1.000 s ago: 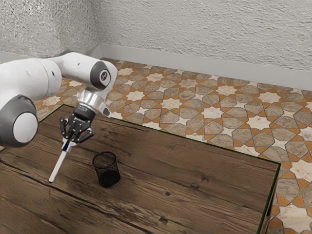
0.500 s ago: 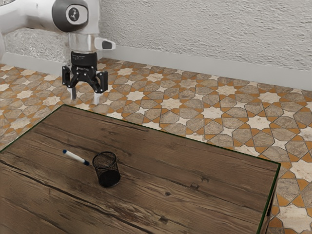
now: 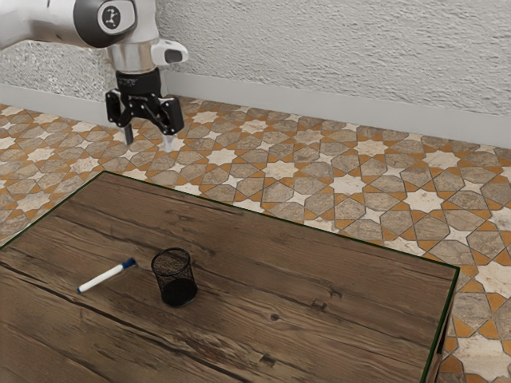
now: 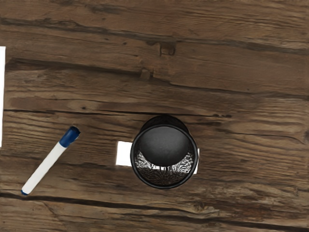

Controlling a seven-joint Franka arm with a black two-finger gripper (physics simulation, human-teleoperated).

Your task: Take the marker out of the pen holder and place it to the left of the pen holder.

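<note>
In the exterior view, the marker (image 3: 108,275) lies on the table, well below the claw (image 3: 148,145), between its six and seven o'clock, and near the pen holder (image 3: 174,278) at its nine o'clock. The claw is released, fingers spread. The marker is a slim white cylinder, blue cap toward two o'clock; the holder, round black mesh, stands upright on rough-grained brown planks (image 3: 319,271). Lettering on the claw is too small to read.

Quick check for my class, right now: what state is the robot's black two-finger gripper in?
Black two-finger gripper: open, its fingers spread apart, holding nothing.
</note>
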